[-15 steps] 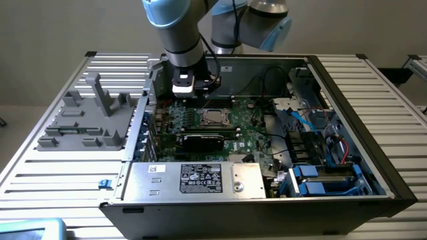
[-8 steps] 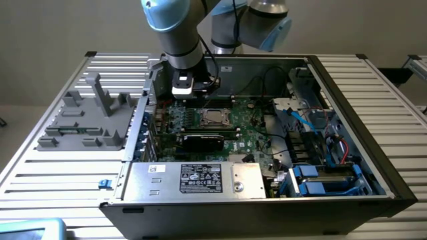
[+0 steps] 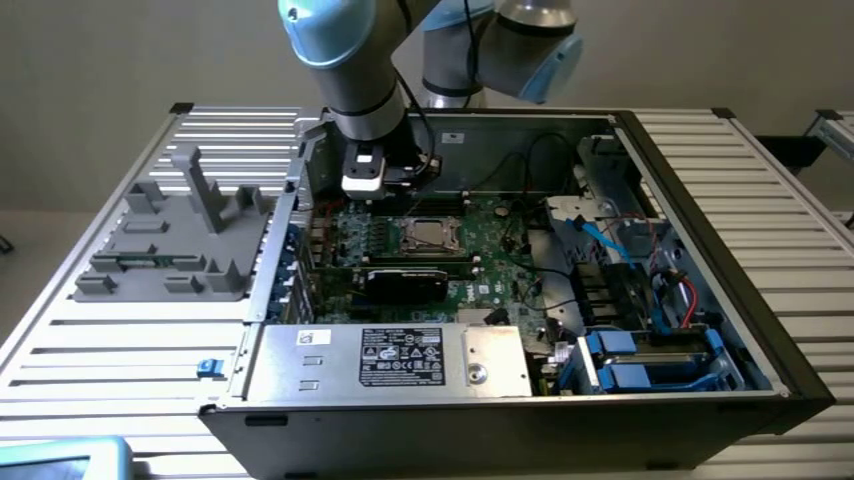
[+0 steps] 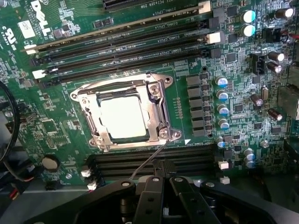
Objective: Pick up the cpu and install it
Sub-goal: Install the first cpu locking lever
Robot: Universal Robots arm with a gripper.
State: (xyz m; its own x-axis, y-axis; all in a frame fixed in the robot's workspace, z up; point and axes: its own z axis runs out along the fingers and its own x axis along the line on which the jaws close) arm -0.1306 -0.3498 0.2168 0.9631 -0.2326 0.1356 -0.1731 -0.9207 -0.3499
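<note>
fingers: fingers point(image 4: 149, 198) closed, tips pressed together, nothing between them; no contact with any part.
fingers, place: over the motherboard point(image 4: 60, 70) inside the open computer case point(image 3: 694, 200), which lies on the slatted bench point(image 3: 120, 340).
cpu, place: cpu point(image 4: 124, 116) lies in the socket frame point(image 4: 156, 100) on the motherboard, metal plate up, not in the fingers.
cpu from fingers: ahead of the fingertips and lower than them, a little off the line the fingers point along; apart, no touch. In the exterior view the cpu point(image 3: 427, 235) lies off the fingers point(image 3: 363, 192) toward the exterior view's right and nearer the camera.
between the two: a bank of black memory slots point(image 4: 140, 158) lies between the fingertips and the near edge of the socket frame; a thin metal rod point(image 4: 147, 163) slants from the frame's near corner back toward the fingertips.
cpu, lie: flat, parallel to the board, no tilt that I can see.
cpu, long axis: close to square, no clear long axis; edges run parallel to the socket frame and to the memory slots, and sit slightly skewed to the finger line.
cpu, pointing: marked corner or notch not readable, plate is washed out bright.
nearer arm: single arm, so these fingers.
task state, judged: cpu looks seated in the socket, fingers empty.
beyond the cpu: more long memory slots point(image 4: 121, 39) on the far side of the socket from the fingers.
</note>
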